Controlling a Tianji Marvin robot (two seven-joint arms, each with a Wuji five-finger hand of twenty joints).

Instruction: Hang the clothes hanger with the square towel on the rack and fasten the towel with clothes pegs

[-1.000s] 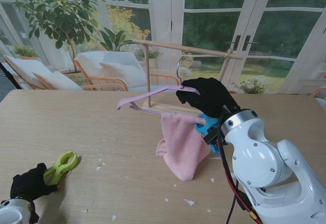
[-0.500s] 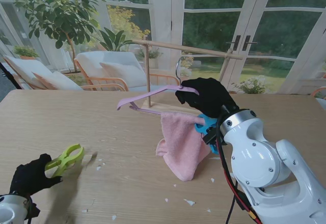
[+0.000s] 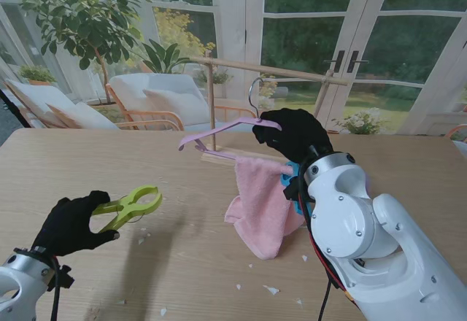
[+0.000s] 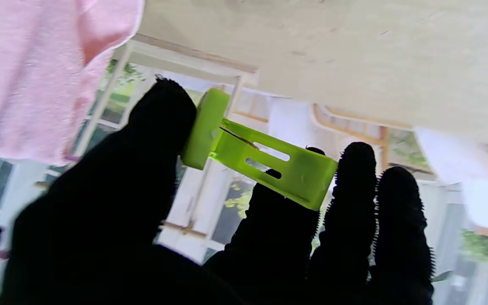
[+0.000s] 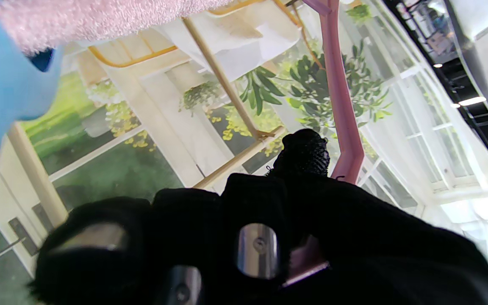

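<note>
My right hand (image 3: 294, 134) is shut on the pink clothes hanger (image 3: 219, 131), holding it in the air just in front of the wooden rack (image 3: 266, 70). The hanger's metal hook (image 3: 252, 96) sits below the rack's top bar. A pink square towel (image 3: 261, 203) hangs from the hanger's lower bar, its lower end near the table. A blue peg (image 3: 293, 179) shows at the towel's right edge by my wrist. My left hand (image 3: 71, 224) is raised at the near left, shut on a green clothes peg (image 3: 133, 205). The left wrist view shows that peg (image 4: 256, 155) pinched between thumb and fingers.
The wooden table (image 3: 109, 168) carries small white scraps (image 3: 271, 289) near me. The rack's upright post (image 3: 210, 102) stands behind the hanger's left arm. Windows, a plant and chairs lie beyond the table's far edge.
My left hand has lifted the green peg off the table and carried it up and to the right. The right hand has kept the hanger at about the same height.
</note>
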